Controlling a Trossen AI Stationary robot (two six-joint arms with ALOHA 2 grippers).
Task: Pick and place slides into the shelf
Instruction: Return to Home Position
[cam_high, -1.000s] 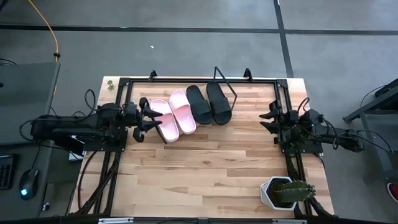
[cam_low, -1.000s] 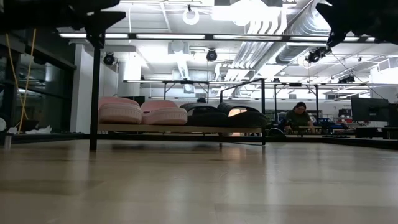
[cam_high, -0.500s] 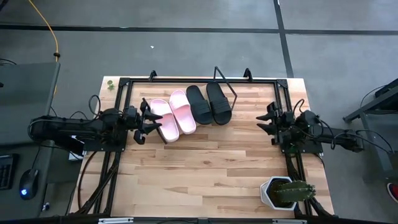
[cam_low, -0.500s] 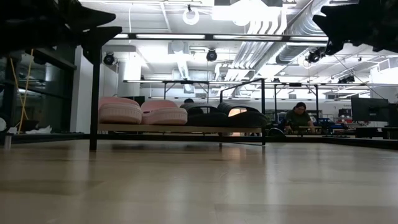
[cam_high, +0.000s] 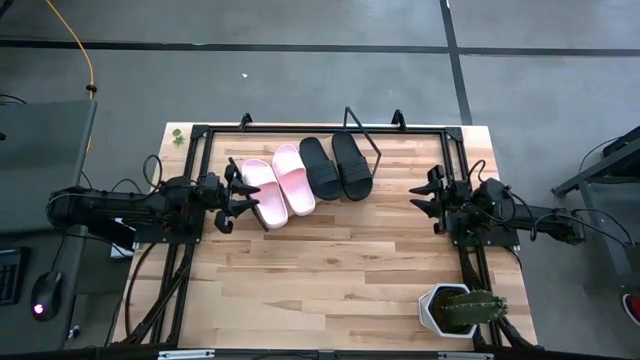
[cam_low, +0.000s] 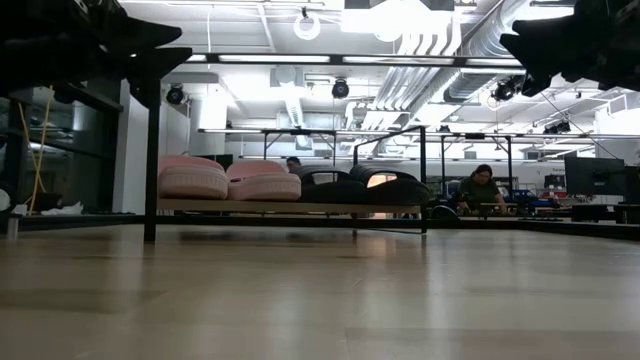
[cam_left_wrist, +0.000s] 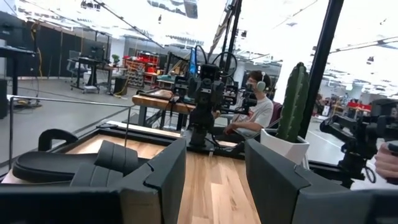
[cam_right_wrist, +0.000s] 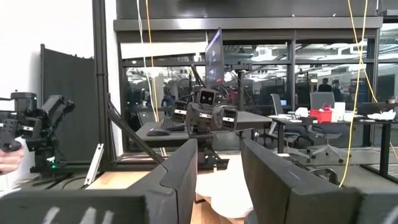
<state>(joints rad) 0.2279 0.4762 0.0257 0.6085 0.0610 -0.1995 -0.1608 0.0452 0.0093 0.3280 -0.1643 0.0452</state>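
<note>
We have all four slides (cam_high: 288, 180) on the shelf (cam_low: 290, 207), far on the counter (cam_high: 330, 265); left tool (cam_high: 250, 197) and right tool (cam_high: 420, 197) open, empty, only homing left.

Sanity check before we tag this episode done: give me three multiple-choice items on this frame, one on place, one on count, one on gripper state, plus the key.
1. Where are the two pale pink rubber slides relative to the two black rubber slides on the tilted light wooden shelf?
A. Stacked on top of them.
B. Beside them, toward the left arm.
C. Beside them, toward the right arm.

2. How many slides sit on the shelf?
A. Two.
B. Three.
C. Four.

3. How are the left gripper and the right gripper?
A. Both open, holding nothing.
B. Left shut on a pink slide.
C. Right shut on a black slide.

Key:
1 B, the high view shows the pink pair on the left arm's side.
2 C, two pink and two black lie in a row.
3 A, each wrist view shows its fingers apart with nothing between.
</note>
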